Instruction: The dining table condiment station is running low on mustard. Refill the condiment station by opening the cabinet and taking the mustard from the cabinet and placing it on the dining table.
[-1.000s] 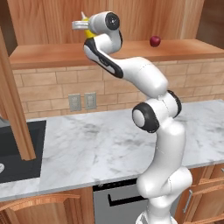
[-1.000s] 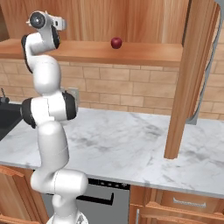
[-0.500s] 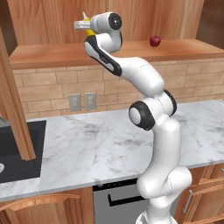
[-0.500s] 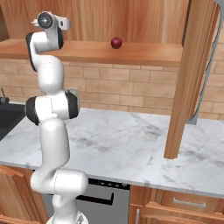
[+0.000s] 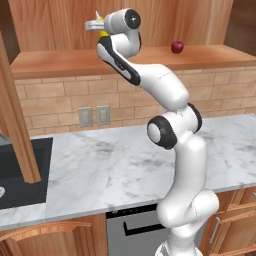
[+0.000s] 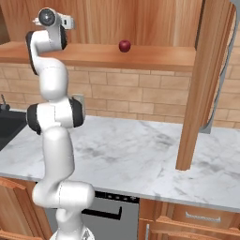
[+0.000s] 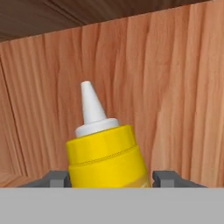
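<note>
**Gripper holding the mustard, bottle already lifted a little**

Nearest the camera, the gripper (image 7: 111,179) straddles the mustard (image 7: 105,157): a fingertip (image 7: 57,178) sits on each side of the yellow body with no real gap left, so the jaws are closed on it, pinching. Over the last second the arm has pushed a little deeper into the cabinet (image 5: 165,20) and the fingers have narrowed slightly. I judge that the grasp is complete and the lift has begun, with taking the bottle out and carrying to the dining table all still ahead.

Just beyond the bottle stands the cabinet's wooden back wall. The bottle is held just above the cabinet shelf (image 5: 60,62); farther along that shelf, well to the gripper's right, lies a dark red fruit (image 5: 177,47). Below the gripper runs a brick backsplash and the marble worktop (image 5: 100,160), with a black sink (image 5: 20,172) at its left end.
</note>
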Robot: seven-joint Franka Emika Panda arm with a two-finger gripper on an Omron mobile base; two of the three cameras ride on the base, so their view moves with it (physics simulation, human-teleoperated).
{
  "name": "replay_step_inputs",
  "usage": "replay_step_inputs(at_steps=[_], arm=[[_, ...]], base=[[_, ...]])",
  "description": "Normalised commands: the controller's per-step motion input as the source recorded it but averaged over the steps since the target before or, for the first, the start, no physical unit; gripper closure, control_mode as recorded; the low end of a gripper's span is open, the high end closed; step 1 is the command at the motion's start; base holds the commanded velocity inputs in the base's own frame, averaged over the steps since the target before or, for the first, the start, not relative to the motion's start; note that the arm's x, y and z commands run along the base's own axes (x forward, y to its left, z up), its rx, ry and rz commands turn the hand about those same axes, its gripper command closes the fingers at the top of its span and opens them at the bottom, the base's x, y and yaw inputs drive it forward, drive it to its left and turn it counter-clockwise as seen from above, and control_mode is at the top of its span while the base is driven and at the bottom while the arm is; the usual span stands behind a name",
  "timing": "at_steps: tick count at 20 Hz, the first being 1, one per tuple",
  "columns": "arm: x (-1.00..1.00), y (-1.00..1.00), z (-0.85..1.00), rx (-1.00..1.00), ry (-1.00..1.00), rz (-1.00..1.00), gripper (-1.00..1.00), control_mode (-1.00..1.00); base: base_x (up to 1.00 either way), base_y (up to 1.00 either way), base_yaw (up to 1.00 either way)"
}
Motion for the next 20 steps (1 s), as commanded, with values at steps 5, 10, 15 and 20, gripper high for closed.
replay_step_inputs(at_steps=[5,10,15,20], arm=[[-0.96,-0.04,0.00,0.05,-0.14,0.00,1.00,-1.00],[-1.00,-0.06,-0.03,0.02,-0.12,0.02,1.00,-1.00],[-1.00,-0.04,-0.01,0.07,-0.16,0.03,1.00,-1.00],[-1.00,-0.36,0.00,0.07,-0.10,0.05,1.00,-1.00]], base=[[0.00,0.00,0.00],[0.00,0.00,0.00],[0.00,0.00,0.00],[0.00,0.00,0.00]])
